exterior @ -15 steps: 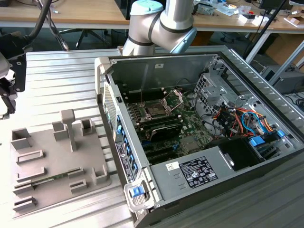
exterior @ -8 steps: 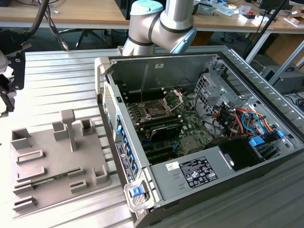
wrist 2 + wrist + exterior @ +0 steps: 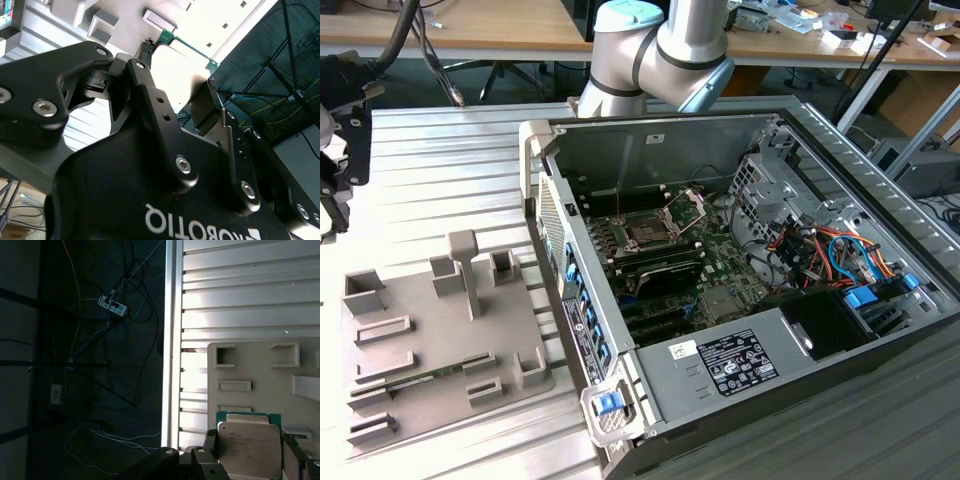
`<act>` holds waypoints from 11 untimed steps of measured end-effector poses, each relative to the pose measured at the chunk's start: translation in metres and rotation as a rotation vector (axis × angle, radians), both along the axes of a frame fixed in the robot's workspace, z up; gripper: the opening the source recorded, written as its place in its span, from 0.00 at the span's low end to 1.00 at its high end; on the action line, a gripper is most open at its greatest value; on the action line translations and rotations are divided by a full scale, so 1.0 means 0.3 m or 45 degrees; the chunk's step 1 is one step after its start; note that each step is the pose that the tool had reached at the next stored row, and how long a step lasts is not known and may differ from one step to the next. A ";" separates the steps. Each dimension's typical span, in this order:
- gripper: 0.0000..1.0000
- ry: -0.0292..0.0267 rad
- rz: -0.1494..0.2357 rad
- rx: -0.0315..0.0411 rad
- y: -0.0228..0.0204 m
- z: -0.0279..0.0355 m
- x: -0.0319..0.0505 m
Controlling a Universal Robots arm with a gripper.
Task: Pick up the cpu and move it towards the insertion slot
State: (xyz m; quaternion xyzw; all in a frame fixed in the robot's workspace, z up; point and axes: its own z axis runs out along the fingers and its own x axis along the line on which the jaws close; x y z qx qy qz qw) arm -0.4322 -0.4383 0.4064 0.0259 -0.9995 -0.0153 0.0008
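My gripper point(image 3: 248, 446) is shut on the cpu point(image 3: 250, 452), a small square chip with a pale silver top and a green rim. One finger point(image 3: 210, 444) presses each side of it. It hangs well above the grey tray point(image 3: 260, 365). In the second wrist view the cpu point(image 3: 186, 44) shows its green edge between the black fingers of the gripper point(image 3: 179, 67). In the exterior view the gripper point(image 3: 340, 165) is at the far left, above the table beside the tray point(image 3: 440, 330). The insertion slot point(image 3: 645, 230) lies in the open computer case, its hinged metal plate point(image 3: 685, 208) raised.
The open computer case point(image 3: 740, 300) lies on the ribbed metal table point(image 3: 450, 180), to the exterior view's right of the tray. A green memory stick point(image 3: 415, 382) lies in the tray. Cables and drive cages crowd the case's right part. The table edge point(image 3: 172, 340) drops to a floor with cables.
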 end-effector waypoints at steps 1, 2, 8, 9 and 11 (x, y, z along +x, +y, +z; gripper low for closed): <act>0.55 0.0000 0.000 0.0000 0.000 0.002 0.000; 0.55 0.0000 0.000 0.0000 0.000 0.004 0.000; 0.55 0.0001 0.000 0.0000 0.000 0.015 0.000; 0.55 0.0000 0.000 0.0000 0.000 0.017 0.000; 0.55 0.0001 0.000 0.0000 0.000 0.020 0.000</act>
